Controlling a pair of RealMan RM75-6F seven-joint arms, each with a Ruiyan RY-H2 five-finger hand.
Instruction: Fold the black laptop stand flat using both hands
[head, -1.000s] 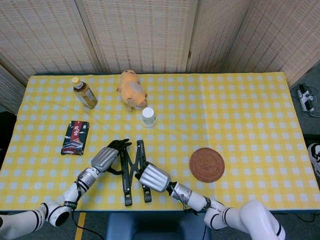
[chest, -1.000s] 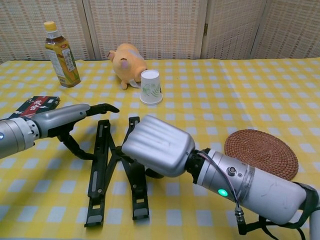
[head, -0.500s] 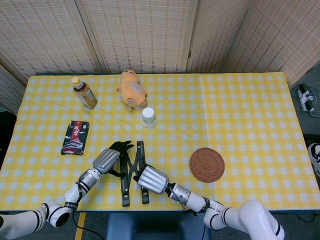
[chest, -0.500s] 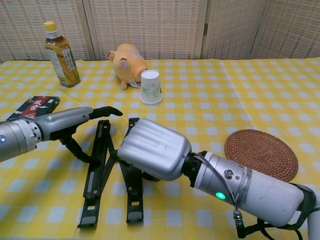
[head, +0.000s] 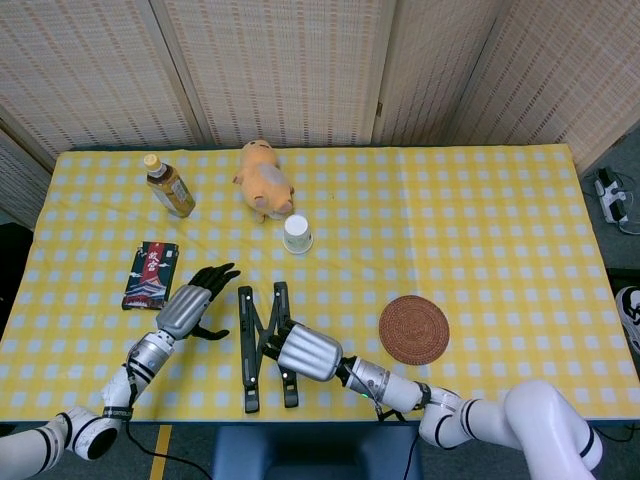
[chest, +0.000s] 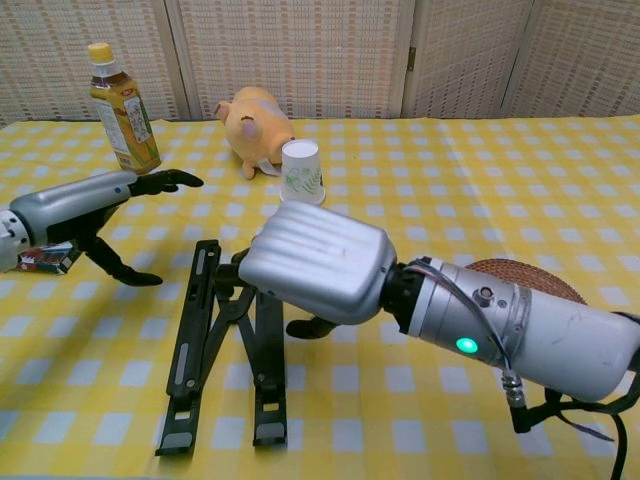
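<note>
The black laptop stand (head: 252, 345) (chest: 203, 335) lies on the yellow checked cloth near the front edge, its two long bars close together and almost parallel. My left hand (head: 190, 308) (chest: 88, 204) hovers to the left of it with its fingers spread, touching nothing. My right hand (head: 308, 352) (chest: 320, 265) is over the upper part of the stand's right bar. Its dark fingers (chest: 310, 326) curl under the palm beside that bar. The palm hides whether they grip the bar.
A paper cup (head: 297, 233), a plush pig (head: 265, 180) and a tea bottle (head: 170, 187) stand further back. A dark packet (head: 150, 274) lies at the left, close to my left hand. A round woven coaster (head: 413, 328) lies to the right. The table's front edge runs just below the stand.
My left hand has left the stand and drawn away to the left. The stand's bars are about as far apart as before. My right hand has stayed over the right bar and risen slightly.
</note>
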